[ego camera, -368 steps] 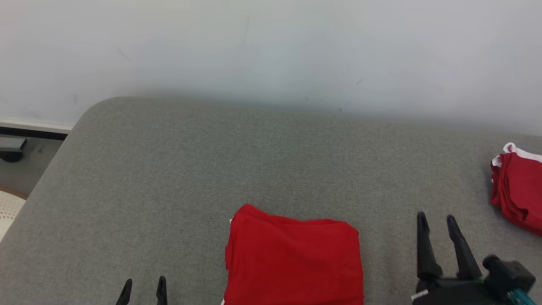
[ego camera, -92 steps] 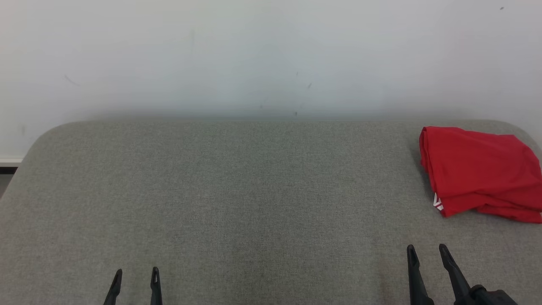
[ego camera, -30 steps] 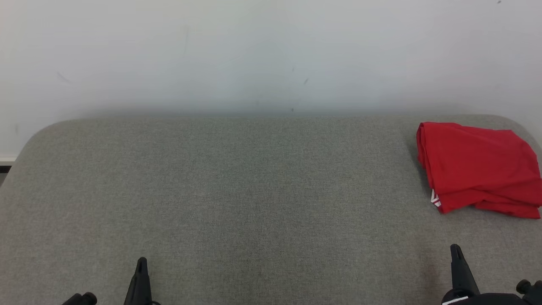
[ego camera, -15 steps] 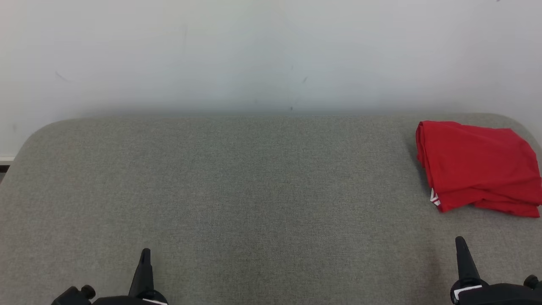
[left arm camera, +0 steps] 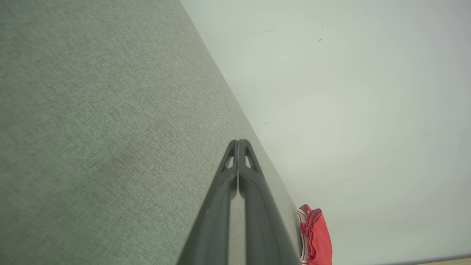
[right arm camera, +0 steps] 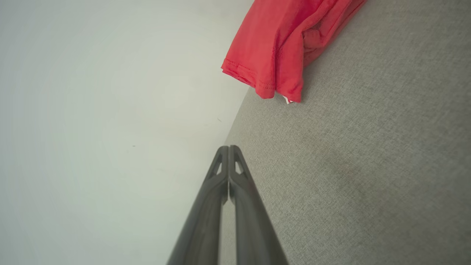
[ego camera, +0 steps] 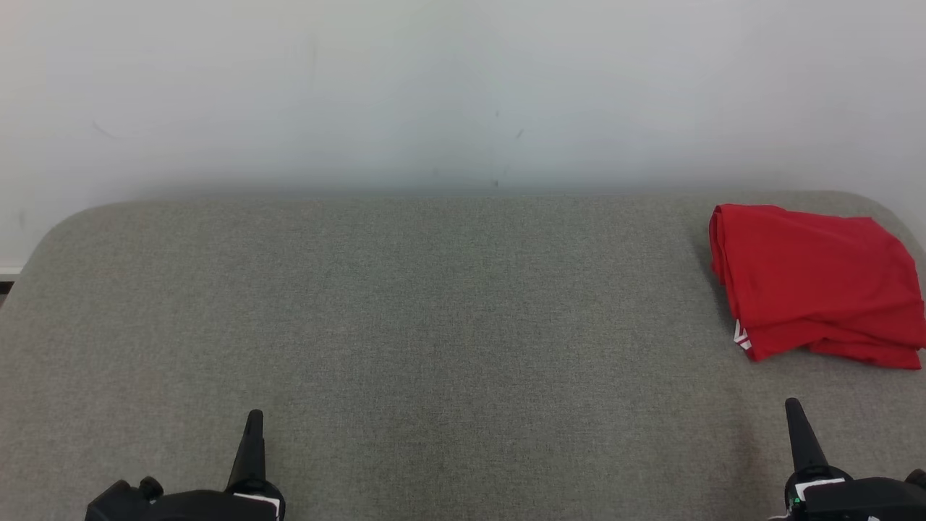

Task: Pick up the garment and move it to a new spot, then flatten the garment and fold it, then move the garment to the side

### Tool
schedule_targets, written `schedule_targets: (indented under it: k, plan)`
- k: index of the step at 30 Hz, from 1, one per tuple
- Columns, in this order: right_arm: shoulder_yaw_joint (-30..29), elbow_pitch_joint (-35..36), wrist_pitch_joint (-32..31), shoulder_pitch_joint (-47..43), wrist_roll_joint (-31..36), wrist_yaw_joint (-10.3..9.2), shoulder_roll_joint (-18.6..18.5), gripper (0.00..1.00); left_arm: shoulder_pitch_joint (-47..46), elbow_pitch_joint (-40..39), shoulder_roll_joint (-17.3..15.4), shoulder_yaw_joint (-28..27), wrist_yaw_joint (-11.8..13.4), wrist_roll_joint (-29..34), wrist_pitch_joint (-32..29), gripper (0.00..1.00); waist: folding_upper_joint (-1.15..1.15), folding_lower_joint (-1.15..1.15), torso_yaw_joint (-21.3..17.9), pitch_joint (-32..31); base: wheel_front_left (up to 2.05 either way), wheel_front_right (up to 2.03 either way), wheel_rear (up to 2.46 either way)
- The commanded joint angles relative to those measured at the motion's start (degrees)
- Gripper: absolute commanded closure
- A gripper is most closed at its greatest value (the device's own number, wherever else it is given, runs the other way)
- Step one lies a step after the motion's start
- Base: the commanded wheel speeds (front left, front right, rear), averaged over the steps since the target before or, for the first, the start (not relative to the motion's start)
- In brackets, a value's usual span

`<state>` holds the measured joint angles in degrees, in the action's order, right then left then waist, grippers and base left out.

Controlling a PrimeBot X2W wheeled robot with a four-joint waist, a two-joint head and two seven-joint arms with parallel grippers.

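- The left claw [left arm camera: 238, 141], two long dark fingers pressed together tip to tip, lies over the grey fabric-covered tabletop [left arm camera: 92, 129].
- A folded red garment [left arm camera: 317, 235] with white trim lies well beyond it, where the tabletop meets the pale wall [left arm camera: 349, 110].

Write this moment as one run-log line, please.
folded red fabric garment: far right of grey upholstered surface | left gripper: shut, empty | right gripper: shut, empty | stage: set-aside done

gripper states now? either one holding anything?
Left gripper: shut, holding nothing.
Right gripper: shut, holding nothing; the red garment lies apart from it.
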<state>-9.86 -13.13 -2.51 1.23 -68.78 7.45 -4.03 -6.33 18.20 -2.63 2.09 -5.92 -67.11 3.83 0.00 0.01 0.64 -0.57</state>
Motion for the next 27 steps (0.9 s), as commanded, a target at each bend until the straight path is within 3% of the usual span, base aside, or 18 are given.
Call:
schedule_targets:
  k: [1,27]
  plan:
    - [-0.3,0.4,-0.3,1.2,-1.4,0.04,-0.4,1.0,-1.7,-0.1,-0.3,0.2,-0.2,-1.3,-0.3,1.0,0.0,-0.01,0.0,0.0,0.0,0.0,0.0]
    - [-3.1,-0.5,-4.7,3.4,-13.9,0.05,-0.4,1.0,-4.7,1.1,-0.3,1.0,-1.1,-15.5,-2.9,1.0,0.0,-0.01,-0.3,0.4,0.0,0.0,0.0]
